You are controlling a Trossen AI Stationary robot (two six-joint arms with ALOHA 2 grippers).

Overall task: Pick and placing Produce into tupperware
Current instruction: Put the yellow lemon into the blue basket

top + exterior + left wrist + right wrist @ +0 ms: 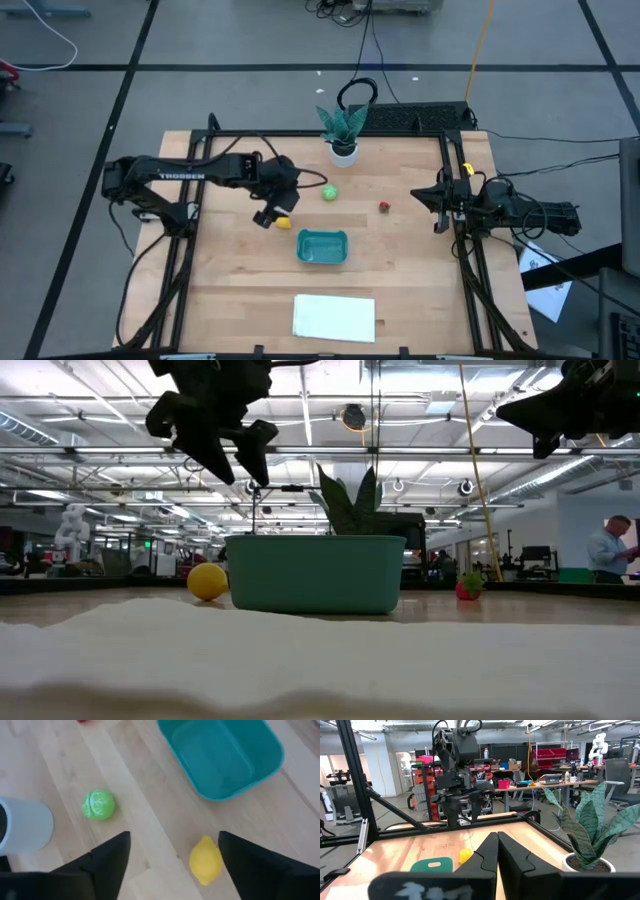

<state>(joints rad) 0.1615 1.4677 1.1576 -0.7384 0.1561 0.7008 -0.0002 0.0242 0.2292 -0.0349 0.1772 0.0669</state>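
The yellow lemon (205, 860) lies on the wooden table just left of the teal tupperware (322, 247). No produce shows inside the tupperware. The round green piece (330, 193) and the small red piece (384, 207) rest on the table farther back. My left gripper (172, 845) hangs open above the lemon, well clear of the table in the low view, its fingers pointing steeply down. My right gripper (437, 200) waits shut at the table's right edge, raised and holding nothing.
A leafy plant in a white pot (343, 135) stands at the table's far edge, behind the green piece. A flat white sheet (334, 317) lies near the front edge. Black frame rails (458, 230) run along the table's sides.
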